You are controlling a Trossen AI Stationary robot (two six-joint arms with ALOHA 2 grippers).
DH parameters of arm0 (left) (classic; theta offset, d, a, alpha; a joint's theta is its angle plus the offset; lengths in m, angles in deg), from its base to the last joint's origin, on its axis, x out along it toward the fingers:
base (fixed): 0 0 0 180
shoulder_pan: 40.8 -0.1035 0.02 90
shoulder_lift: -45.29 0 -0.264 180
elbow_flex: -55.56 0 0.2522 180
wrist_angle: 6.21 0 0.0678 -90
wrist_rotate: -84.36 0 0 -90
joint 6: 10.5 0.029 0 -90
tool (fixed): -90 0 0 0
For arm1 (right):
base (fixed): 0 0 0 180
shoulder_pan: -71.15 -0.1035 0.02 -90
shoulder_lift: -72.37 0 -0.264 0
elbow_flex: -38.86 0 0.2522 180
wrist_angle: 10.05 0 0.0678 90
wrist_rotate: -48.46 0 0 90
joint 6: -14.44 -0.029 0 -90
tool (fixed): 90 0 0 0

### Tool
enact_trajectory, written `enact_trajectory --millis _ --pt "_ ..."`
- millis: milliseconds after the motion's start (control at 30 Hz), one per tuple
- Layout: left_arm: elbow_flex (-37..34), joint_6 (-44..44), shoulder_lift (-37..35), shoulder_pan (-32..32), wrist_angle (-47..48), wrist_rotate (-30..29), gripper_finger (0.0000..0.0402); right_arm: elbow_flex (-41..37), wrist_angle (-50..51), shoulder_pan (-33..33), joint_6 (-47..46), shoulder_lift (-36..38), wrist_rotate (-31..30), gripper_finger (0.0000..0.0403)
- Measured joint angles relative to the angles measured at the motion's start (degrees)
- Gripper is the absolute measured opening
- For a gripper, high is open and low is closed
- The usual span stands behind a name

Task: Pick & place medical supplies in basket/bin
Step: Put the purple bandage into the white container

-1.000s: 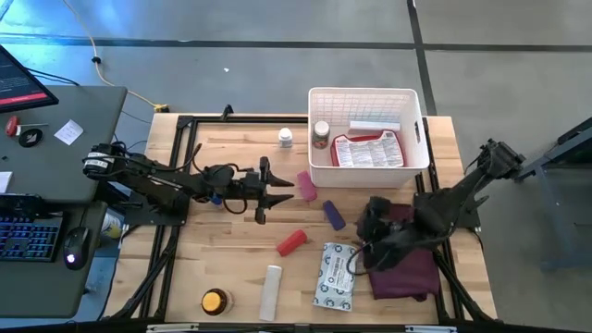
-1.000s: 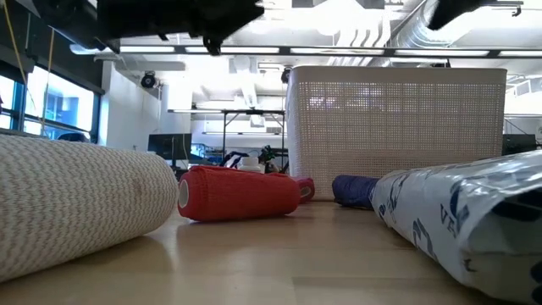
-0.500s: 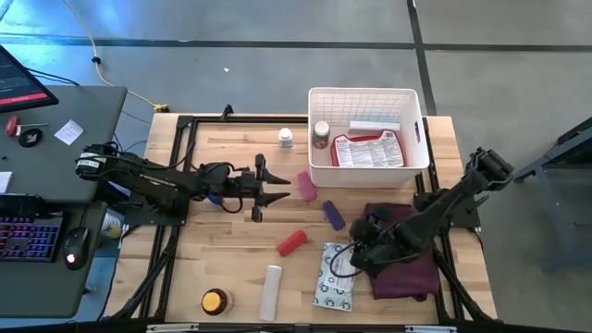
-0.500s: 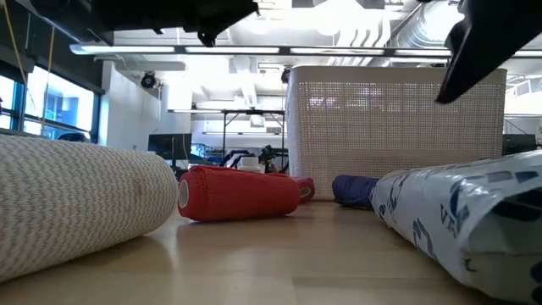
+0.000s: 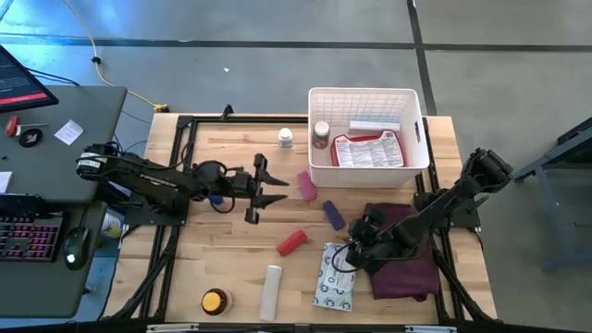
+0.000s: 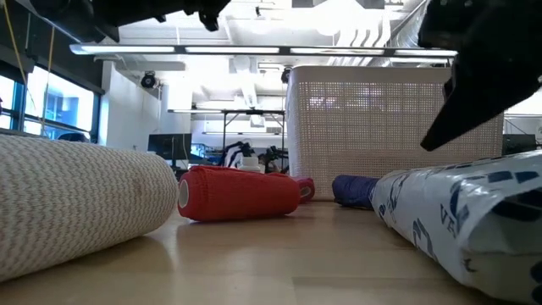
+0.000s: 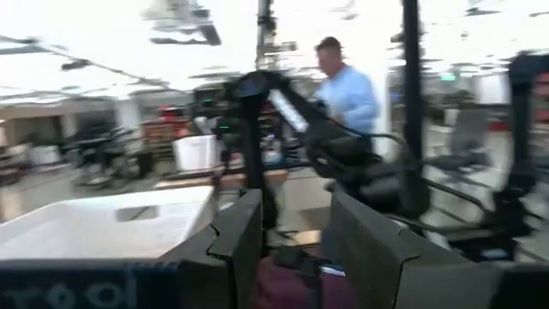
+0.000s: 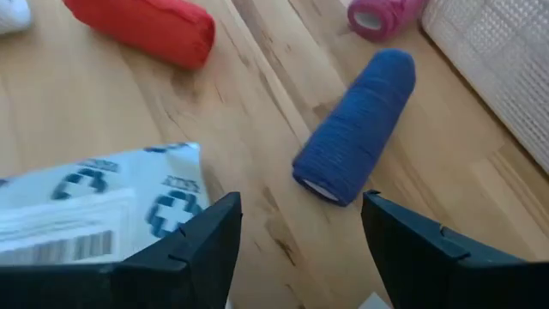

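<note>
1. Hovering above the packet (image 5: 335, 277), just in front of the blue roll (image 5: 333, 215), the right gripper (image 5: 352, 252) has its fingers spread and empty; the right wrist view shows the blue roll and wood between them.
2. The left gripper (image 5: 256, 188) hangs well to the left of the basket (image 5: 366, 95), fingers apart, nothing between them.
3. The basket sits at the table's far edge with a red case (image 5: 369, 151) and a white box (image 5: 375, 124) inside.
4. Left of the basket stands one small bottle; another is inside the basket, against its left wall.
5. A pink roll (image 5: 306, 184) lies just in front of the basket's left corner.
6. The red roll (image 5: 291, 241), white roll (image 5: 270, 291) and orange-lidded tin (image 5: 215, 301) lie nearer the front edge.
7. A maroon cloth (image 5: 407, 264) lies under the right arm.
</note>
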Motion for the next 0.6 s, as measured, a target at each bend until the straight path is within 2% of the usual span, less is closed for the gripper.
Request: enact_trajectory --millis 100,200,500,600 --pt "0.0 -0.93 0.0 -0.02 -0.02 -5.27 0.0177 -0.81 0.18 0.09 -0.03 0.0 -0.72 0.0232" --pt "0.0 -2.01 0.0 -0.02 -0.01 -5.6 0.0177 -1.12 -0.42 0.59 -0.85 0.0 -1.52 0.0232" --pt "0.0 -5.06 0.0 0.0 -0.64 6.48 0.0177 -5.02 -5.68 3.85 -0.78 0.02 -2.2 0.0232" --pt "0.0 -5.67 0.0 0.02 -0.61 7.38 0.0177 -6.07 -7.1 5.27 0.42 0.01 -3.17 0.0232"
